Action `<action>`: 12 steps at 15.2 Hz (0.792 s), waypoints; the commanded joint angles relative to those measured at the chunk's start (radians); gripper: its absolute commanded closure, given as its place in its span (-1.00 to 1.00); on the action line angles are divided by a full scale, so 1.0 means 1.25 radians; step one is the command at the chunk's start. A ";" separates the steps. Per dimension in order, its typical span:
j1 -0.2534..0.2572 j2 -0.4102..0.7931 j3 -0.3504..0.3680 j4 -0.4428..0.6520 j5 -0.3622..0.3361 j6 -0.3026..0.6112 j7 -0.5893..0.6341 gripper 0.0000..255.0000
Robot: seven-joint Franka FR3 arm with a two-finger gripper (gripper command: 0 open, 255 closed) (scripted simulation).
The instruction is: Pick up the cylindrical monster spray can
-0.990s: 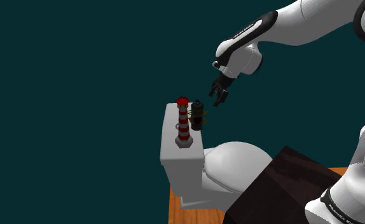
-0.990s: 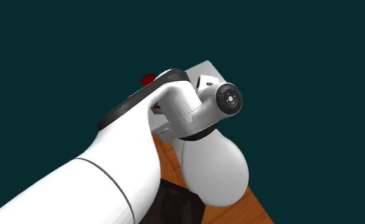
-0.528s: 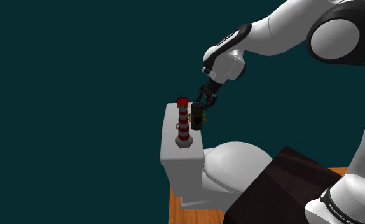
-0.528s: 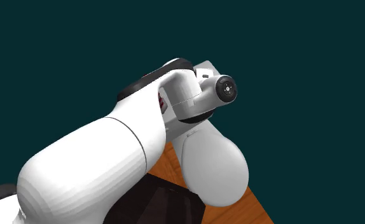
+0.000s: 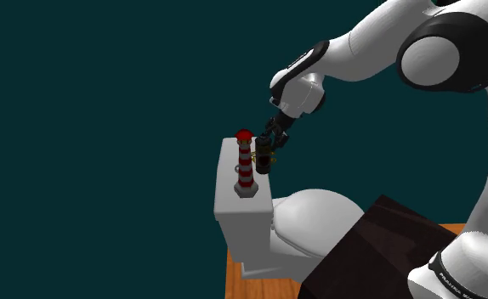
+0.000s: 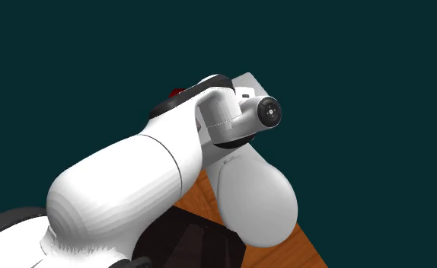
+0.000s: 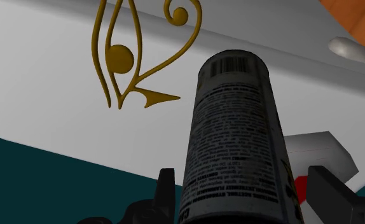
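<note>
Dark teal backdrop (image 5: pixel 106 102) throughout, with orange-brown wooden floor (image 5: pixel 255 279) at the base. Read left to right in the shoulder view: white toilet cistern (image 5: pixel 232 208); on its lid, red-and-white striped lighthouse figurine (image 5: pixel 246 166); just beside that, dark cylindrical spray can (image 5: pixel 264 160), upright, long axis vertical; set over the can's upper part, all-black two-finger tool (image 5: pixel 273 140), angled down from the white arm (image 5: pixel 361 51); further right, white rounded toilet seat cover (image 5: pixel 314 217) and dark brown box stand (image 5: pixel 378 251).

Seen along the tool in the wrist view: printed can body running lengthwise away between the black fingers (image 7: pixel 166 191), spread apart, one on each flank, not plainly pressing on it; hence judged open and gripping nothing. Beyond the can, gold eye-shaped ornament (image 7: pixel 127 60) against the white surface.

Next move judged a plain closing across the can's width, then a lift along its axis; some risk of nudging the lighthouse close alongside.
</note>
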 commanded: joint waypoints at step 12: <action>0.012 -0.030 -0.014 -0.003 -0.031 -0.016 0.030 1.00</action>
